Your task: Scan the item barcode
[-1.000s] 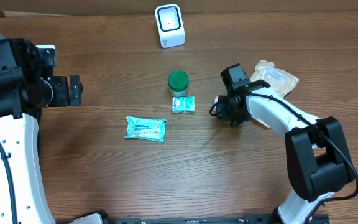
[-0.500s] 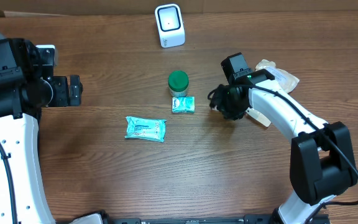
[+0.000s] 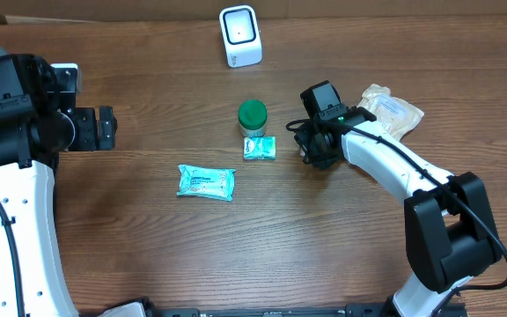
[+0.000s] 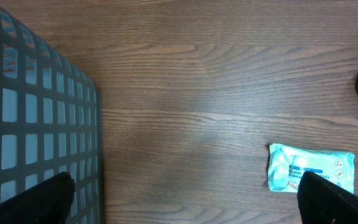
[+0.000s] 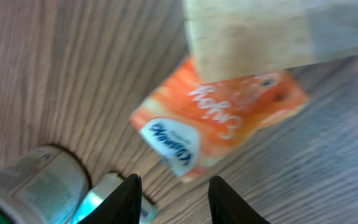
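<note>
Right pincer (image 3: 313,151) hangs low over the surface (image 3: 148,255), just right of the green-lidded jar (image 3: 252,114) and small teal packet (image 3: 259,148). Its arm hides what lies below, and the scanner (image 3: 240,35) stands far off. Left pincer (image 3: 104,129) sits wide open and empty, likely keeping clear. Its wrist view shows a grid basket (image 4: 30,124) and a wipes pack (image 4: 311,168). In the right wrist view the fingers (image 5: 129,199) are partly spread, gripping nothing. An orange packet (image 5: 219,134), probably the item, lies just ahead, partly under a beige bag (image 5: 253,31) that crowds the grasp.
</note>
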Controlling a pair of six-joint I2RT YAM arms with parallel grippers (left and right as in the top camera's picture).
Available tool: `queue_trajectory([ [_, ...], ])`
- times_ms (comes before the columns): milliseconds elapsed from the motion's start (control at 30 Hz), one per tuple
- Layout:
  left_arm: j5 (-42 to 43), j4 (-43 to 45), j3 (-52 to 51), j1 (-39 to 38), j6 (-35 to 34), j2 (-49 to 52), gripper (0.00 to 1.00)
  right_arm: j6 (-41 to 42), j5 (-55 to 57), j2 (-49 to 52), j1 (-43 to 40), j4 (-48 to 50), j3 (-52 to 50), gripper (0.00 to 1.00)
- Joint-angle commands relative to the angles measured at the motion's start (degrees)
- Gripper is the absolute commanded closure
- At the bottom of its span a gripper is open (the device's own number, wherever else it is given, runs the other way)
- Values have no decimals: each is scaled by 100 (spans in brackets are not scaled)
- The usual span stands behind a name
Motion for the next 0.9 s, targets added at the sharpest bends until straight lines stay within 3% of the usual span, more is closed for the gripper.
queue_trajectory([
  [0,-15,2,133,28,87,-63,0,295,269,50,-4,111,-166,64],
  [267,-15,2,133,28,87,-63,0,293,361,50,-4,1040,-901,65],
  [433,-17,2,133,31,87,-63,0,-162,363,50,-2,1025,-1032,83],
  [467,-17,2,133,31,87,-63,0,-407,358,50,-2,1023,-1034,94],
  [600,-15,2,133,28,87,-63,0,-1941,-35,50,-2,1027,-1034,96],
  [667,-15,2,133,31,87,-63,0,-3106,-542,50,-4,1034,-1034,96],
  [700,-15,2,133,31,87,-63,0,-4103,-1189,50,-4,1014,-1034,96],
  [833,-15,2,133,31,87,-63,0,-6664,-3084,50,-4,374,-1023,93],
  [867,-15,2,133,28,87,-63,0,-6887,-3182,50,-4,212,-1023,92],
])
